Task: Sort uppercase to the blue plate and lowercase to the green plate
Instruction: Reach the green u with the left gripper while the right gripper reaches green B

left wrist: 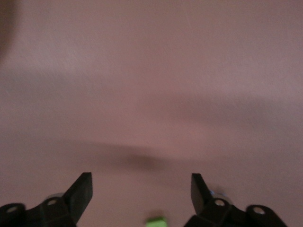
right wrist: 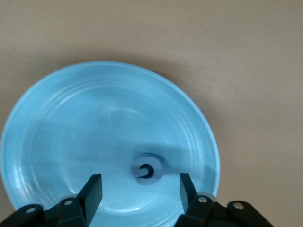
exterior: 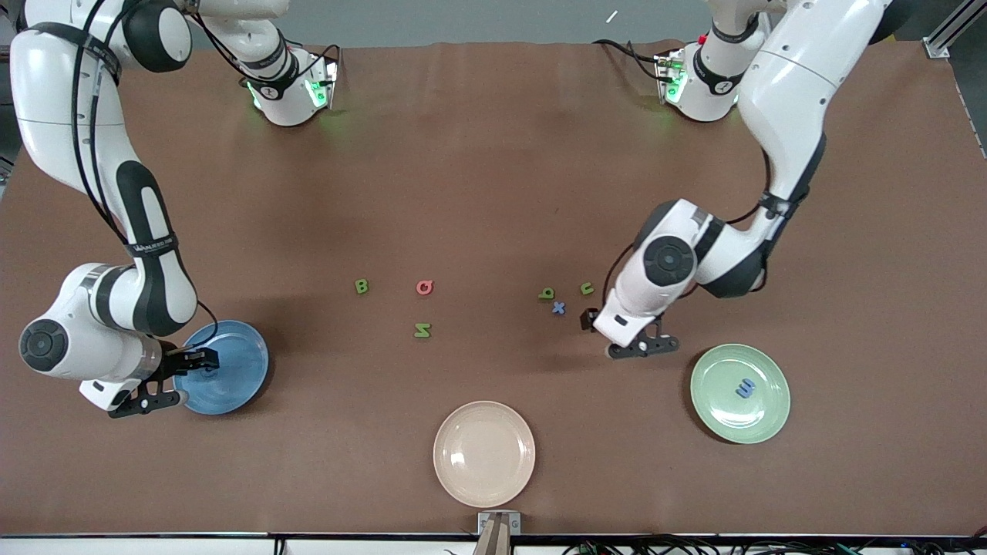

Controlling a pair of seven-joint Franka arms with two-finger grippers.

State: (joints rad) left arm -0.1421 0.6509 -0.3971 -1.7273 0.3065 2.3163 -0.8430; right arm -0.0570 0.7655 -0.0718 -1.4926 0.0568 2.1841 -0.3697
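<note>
My right gripper [exterior: 148, 403] [right wrist: 140, 176] hangs open over the rim of the blue plate [exterior: 240, 362] [right wrist: 94, 118]. A blue G [right wrist: 147, 169] lies loose in that plate just past the fingertips. Green B [exterior: 362, 287], red Q [exterior: 425, 287] and green N [exterior: 422, 330] lie mid-table. Lowercase green b [exterior: 547, 294], blue x [exterior: 558, 307] and green u [exterior: 587, 288] lie together. My left gripper [exterior: 644, 348] [left wrist: 140, 175] is open, low over bare table between them and the green plate [exterior: 713, 401], which holds a blue m [exterior: 745, 388]. A blurred green letter [left wrist: 156, 221] shows between its fingers.
A cream plate [exterior: 483, 453] sits at the table edge nearest the front camera, between the two coloured plates. The arm bases [exterior: 289, 92] [exterior: 698, 85] stand along the table's farthest edge. Brown tabletop stretches between the bases and the letters.
</note>
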